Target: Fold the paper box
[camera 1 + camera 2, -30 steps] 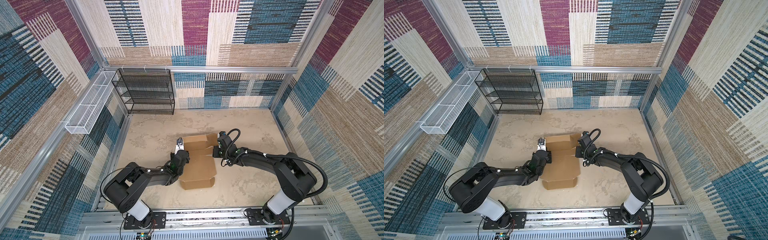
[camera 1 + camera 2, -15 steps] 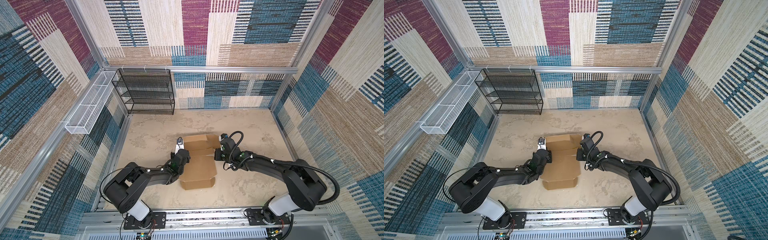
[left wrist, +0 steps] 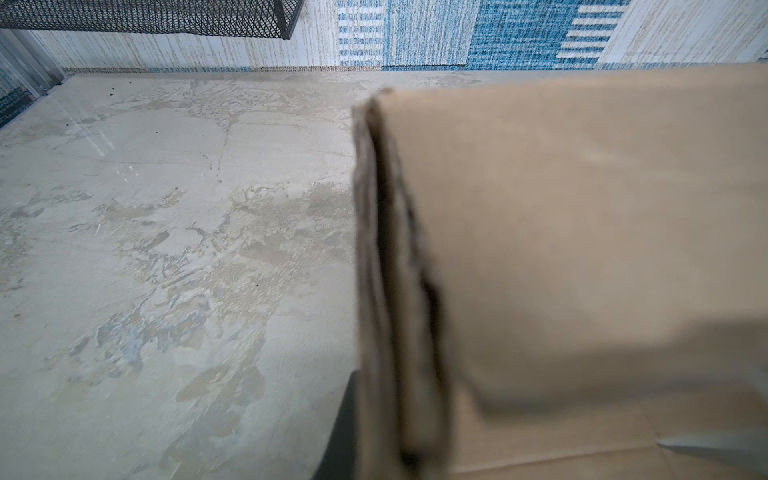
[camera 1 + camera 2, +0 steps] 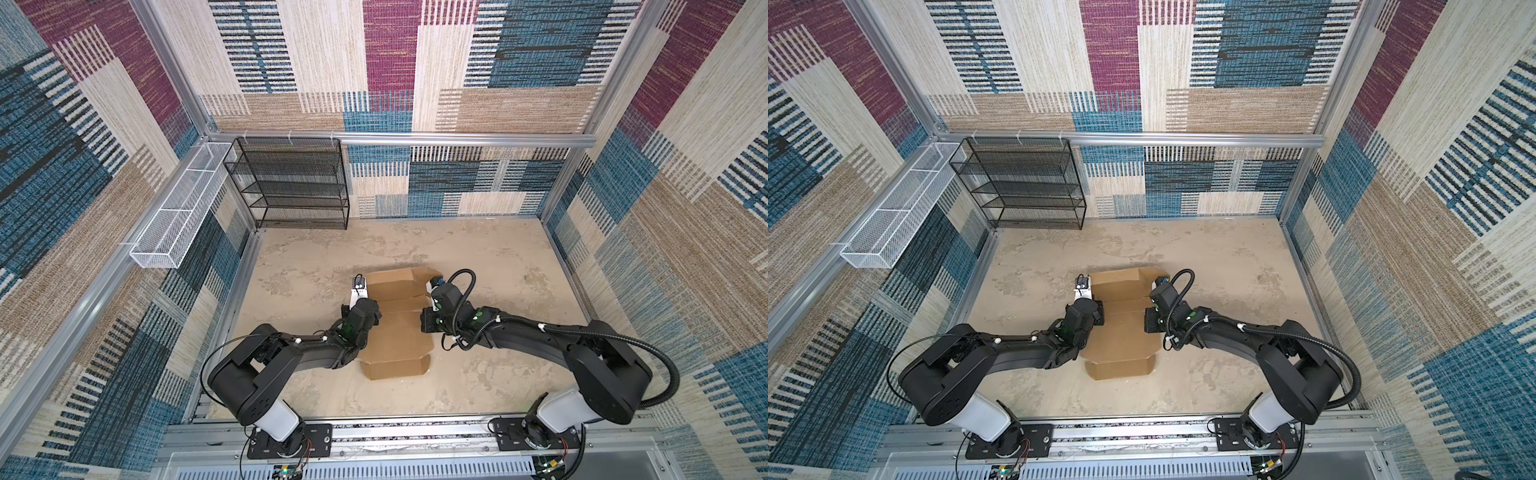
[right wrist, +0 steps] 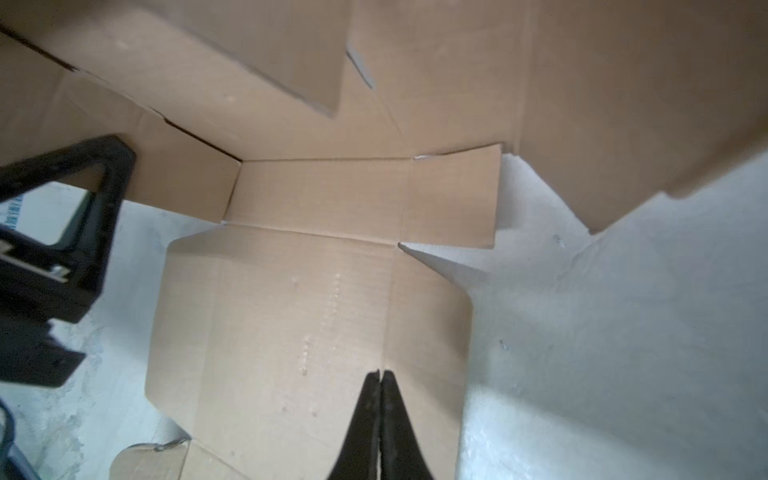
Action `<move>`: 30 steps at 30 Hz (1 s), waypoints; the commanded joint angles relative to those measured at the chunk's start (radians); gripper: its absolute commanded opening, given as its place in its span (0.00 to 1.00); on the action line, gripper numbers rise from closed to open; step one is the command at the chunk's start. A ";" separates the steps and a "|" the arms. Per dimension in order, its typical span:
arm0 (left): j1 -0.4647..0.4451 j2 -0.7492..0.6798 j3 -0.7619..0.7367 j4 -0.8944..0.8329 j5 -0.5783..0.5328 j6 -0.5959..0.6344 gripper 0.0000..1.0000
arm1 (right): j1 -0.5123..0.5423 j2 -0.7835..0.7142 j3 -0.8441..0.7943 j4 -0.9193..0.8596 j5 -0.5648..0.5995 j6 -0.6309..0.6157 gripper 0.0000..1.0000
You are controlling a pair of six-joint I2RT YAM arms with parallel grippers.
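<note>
The paper box (image 4: 399, 340) (image 4: 1121, 345) is a brown cardboard mailer, partly folded, in the middle of the table in both top views. Its near wall stands up and its far panel (image 4: 399, 282) is raised. My left gripper (image 4: 369, 301) (image 4: 1094, 301) is at the box's left edge. In the left wrist view the doubled side flap (image 3: 399, 291) runs down between the jaws, with one dark finger (image 3: 340, 432) against it. My right gripper (image 5: 380, 372) (image 4: 424, 322) is shut and empty, tips on the box's inner panel (image 5: 270, 311) near the right edge.
A black wire shelf (image 4: 291, 183) stands at the back left of the table (image 4: 498, 270). A white wire basket (image 4: 174, 216) hangs on the left wall. Patterned walls close in the sides and back, and metal rails (image 4: 415, 432) run along the front.
My right gripper has slid a little toward the near side along the box's right edge. The left arm and the box have hardly moved.
</note>
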 commanded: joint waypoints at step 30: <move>0.001 -0.005 -0.012 -0.057 0.016 -0.013 0.00 | -0.073 0.151 0.095 0.002 0.183 -0.084 0.05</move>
